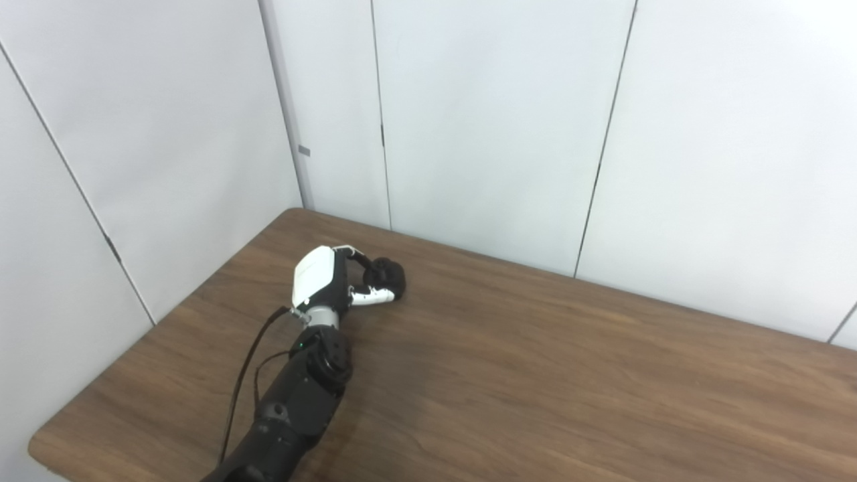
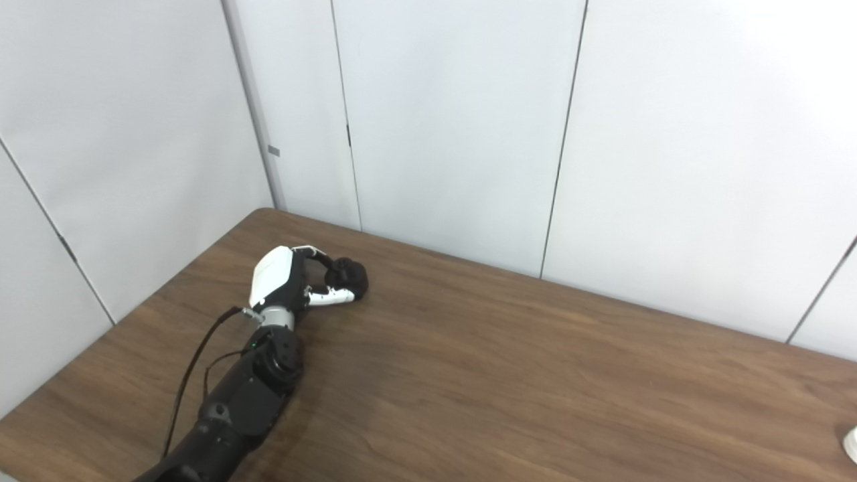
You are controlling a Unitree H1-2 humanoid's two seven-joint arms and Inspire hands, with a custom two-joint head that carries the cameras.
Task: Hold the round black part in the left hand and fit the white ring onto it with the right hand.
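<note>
At the far left of the bench (image 1: 535, 375), the left hand (image 1: 328, 281) has its fingers (image 1: 372, 296) curled around the round black part (image 1: 387, 277), which sits low against the wood, so the hold looks shallow and the part could roll or slip out as it is lifted. Far to the right, only a white sliver at the right eye view's edge shows, possibly the white ring (image 2: 851, 444), too cut off to be sure. The right hand is out of view, so a long reach and a misaligned fit are the likely risks.
</note>
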